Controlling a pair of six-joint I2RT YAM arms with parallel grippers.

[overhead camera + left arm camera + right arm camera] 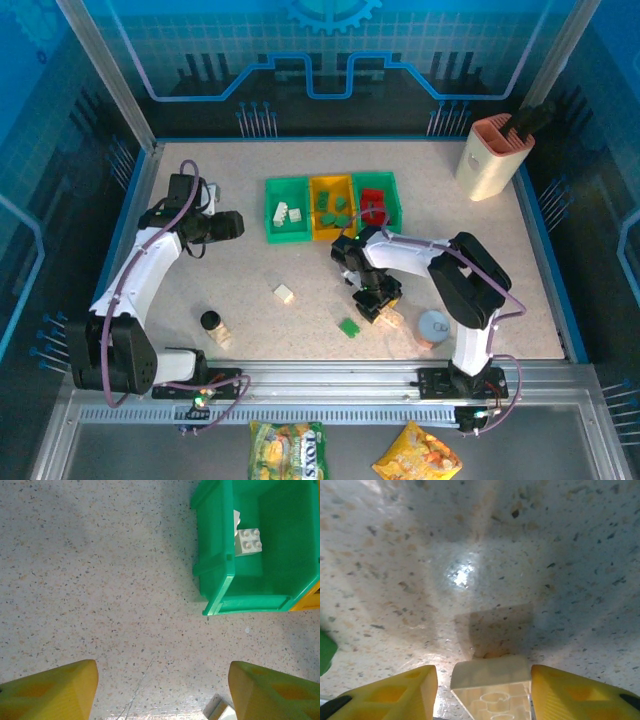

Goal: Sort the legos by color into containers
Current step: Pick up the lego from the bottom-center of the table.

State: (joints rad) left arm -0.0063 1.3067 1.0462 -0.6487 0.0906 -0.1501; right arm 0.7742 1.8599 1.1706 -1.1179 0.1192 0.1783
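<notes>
Right fingers (395, 695): drawn in close on both sides of a cream brick (490, 682); touching on one side, a sliver of gap on the other; firm grip or not, cannot tell.
Right gripper (378, 306): low over the table (250, 270), in front of the bins, well apart from them.
Left gripper (162, 680): spread wide, nothing between, above bare table just beside the left green bin (215, 575).
Open room: free tabletop around the left gripper; loose cream brick (284, 293) alone mid-table; loose green brick (348, 326) just beside the right gripper.
Bins: cream bricks (248, 541) in the left green bin; green bricks (333, 212) in the yellow bin (332, 180); red bricks (372, 200) in the right green bin (396, 205).
Front edge: jar (212, 322) at left, tin can (433, 325) near the right arm.
Cut off: near end of the cream brick; pale scrap at the bottom of the left wrist view, not identifiable.
</notes>
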